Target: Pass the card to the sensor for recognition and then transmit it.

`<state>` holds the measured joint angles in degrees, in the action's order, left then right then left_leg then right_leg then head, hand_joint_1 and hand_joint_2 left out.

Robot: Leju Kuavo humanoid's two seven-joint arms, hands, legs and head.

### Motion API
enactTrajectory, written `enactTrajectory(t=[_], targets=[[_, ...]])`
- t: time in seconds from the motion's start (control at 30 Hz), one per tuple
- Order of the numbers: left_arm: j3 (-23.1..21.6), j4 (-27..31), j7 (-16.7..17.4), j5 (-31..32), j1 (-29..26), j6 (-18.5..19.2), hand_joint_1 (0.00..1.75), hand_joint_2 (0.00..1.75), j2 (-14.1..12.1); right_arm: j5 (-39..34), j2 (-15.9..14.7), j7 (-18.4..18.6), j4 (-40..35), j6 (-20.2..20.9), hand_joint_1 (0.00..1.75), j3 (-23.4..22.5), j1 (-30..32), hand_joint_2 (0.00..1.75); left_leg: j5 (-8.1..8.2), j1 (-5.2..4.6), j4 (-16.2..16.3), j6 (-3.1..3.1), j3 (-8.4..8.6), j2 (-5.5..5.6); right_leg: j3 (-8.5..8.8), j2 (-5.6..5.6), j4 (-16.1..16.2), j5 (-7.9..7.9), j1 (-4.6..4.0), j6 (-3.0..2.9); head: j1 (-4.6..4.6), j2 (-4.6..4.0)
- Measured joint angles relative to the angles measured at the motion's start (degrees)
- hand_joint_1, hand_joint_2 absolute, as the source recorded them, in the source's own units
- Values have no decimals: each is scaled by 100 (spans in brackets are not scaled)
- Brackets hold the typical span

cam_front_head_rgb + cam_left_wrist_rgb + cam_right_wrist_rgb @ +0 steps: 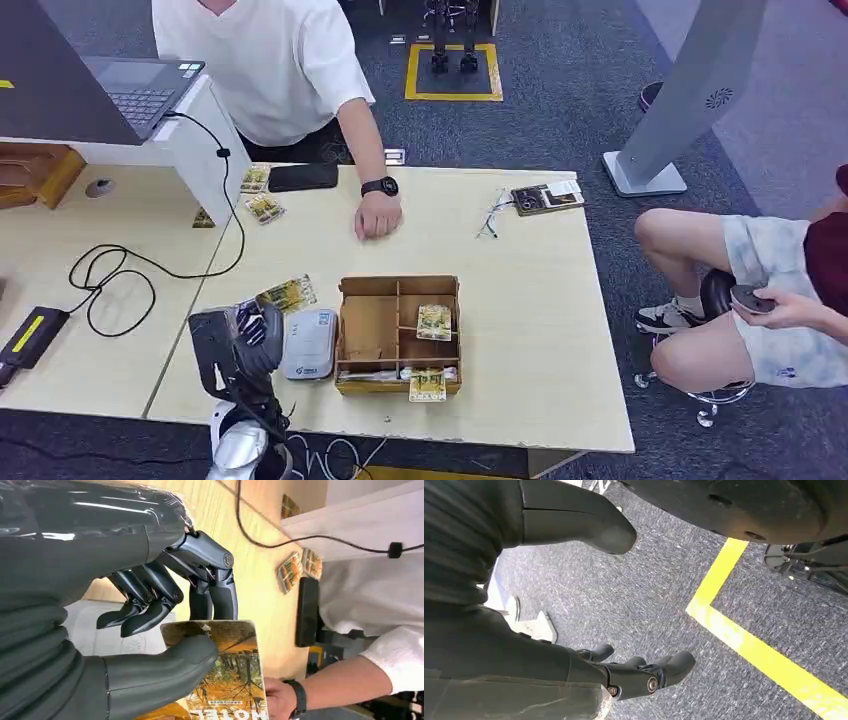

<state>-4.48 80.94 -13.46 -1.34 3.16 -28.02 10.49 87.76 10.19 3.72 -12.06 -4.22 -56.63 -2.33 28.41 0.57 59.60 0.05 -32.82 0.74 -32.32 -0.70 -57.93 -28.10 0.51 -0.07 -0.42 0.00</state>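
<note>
My left hand [245,345] pinches a yellow-green hotel card [288,294] between thumb and fingers, just left of the white card sensor [309,343] on the table. In the left wrist view the card [227,672] lies under my thumb [165,667], with the dark fingers [200,580] behind it. A wooden divided box [372,330] right of the sensor holds more cards [433,321]. My right hand [639,672] hangs over grey carpet with its fingers apart and nothing in it.
A person in a white shirt rests a hand [378,215] with a black watch on the table's far side. A black phone [302,177], loose cards [262,208], a black cable [150,265] and a laptop [130,90] lie to the left. Another person sits at the right [750,300].
</note>
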Motion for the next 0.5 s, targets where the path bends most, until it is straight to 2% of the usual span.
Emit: enactTrajectory(t=[0.1, 0.27, 0.5], targets=[[-57, -39, 30, -270, -11, 40, 175, 175, -68, -7, 0, -13, 0, -2, 0, -7, 5, 175, 0, 0, 0, 0, 0, 0, 0, 0, 0, 0, 0, 0, 0, 0], [-179, -266, -50, 332, -1, -577, 175, 175, -203, -72, 0, -20, 0, -2, 0, -52, 7, 175, 0, 0, 0, 0, 0, 0, 0, 0, 0, 0, 0, 0, 0, 0], [-288, -751, 37, 691, 49, -667, 175, 175, -354, -72, 0, -20, 0, 2, 0, -70, 8, 175, 0, 0, 0, 0, 0, 0, -1, 0, 0, 0, 0, 0, 0, 0]])
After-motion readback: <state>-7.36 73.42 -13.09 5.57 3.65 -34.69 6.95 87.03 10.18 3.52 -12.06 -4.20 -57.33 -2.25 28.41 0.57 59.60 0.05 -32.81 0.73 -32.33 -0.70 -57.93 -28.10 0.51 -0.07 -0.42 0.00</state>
